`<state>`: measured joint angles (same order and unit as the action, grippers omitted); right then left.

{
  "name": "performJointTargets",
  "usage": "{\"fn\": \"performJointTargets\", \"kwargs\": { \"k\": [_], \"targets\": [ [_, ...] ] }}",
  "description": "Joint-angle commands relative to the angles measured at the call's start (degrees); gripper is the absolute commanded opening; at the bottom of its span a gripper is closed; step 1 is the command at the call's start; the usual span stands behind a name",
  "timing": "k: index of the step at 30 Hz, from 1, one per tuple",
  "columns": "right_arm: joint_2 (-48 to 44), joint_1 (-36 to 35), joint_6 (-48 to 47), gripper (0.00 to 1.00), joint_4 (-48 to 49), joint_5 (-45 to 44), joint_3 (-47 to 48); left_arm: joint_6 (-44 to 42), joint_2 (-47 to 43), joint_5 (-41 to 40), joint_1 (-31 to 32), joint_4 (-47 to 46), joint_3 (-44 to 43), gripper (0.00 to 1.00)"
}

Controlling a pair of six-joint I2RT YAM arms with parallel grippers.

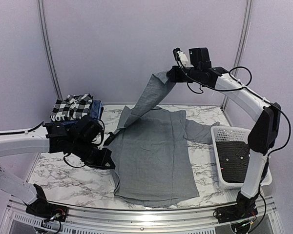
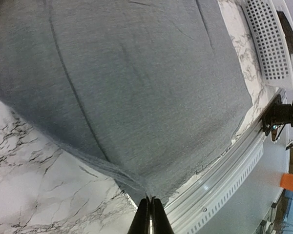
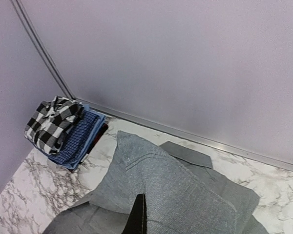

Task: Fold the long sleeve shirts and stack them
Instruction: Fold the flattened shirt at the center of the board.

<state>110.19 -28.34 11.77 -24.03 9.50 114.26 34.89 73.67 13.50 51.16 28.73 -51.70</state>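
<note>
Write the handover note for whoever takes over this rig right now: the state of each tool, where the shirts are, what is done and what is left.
Left tool: shut on the left edge of the grey shirt, low over the table.
Right tool: shut on that shirt's sleeve, held high above the table.
Shirts: the grey one lies spread mid-table, its other sleeve out to the right. The checked shirt sits folded on the blue shirt at the far left corner.
Done: those two are folded and stacked.
Left: fold the grey shirt, probably the raised sleeve first, then add it to the stack.
</note>
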Motion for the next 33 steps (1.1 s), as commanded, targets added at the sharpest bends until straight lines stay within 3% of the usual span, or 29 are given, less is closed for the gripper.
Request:
{"fn": "performJointTargets", "kwargs": {
  "k": [1,13,29,33],
  "targets": [
    [-3.84,2.85,-5.0,0.0,-2.61,-4.03,0.45,-5.17,6.08,3.37,3.42,2.77,-5.61,0.0],
    [-9.56,7.99,-9.46,0.0,-3.42,-11.54,-2.18,-9.63,18.84,8.52,9.74,3.7,-15.14,0.0],
    [-13.05,8.23,-11.24,0.0,0.33,0.99,-11.81,-10.53,27.65,9.61,11.06,2.7,-18.43,0.0],
    [-15.18,7.89,-11.68,0.0,1.64,4.15,-15.62,-10.19,28.1,10.06,11.07,1.62,-18.43,0.06]
  ]
}}
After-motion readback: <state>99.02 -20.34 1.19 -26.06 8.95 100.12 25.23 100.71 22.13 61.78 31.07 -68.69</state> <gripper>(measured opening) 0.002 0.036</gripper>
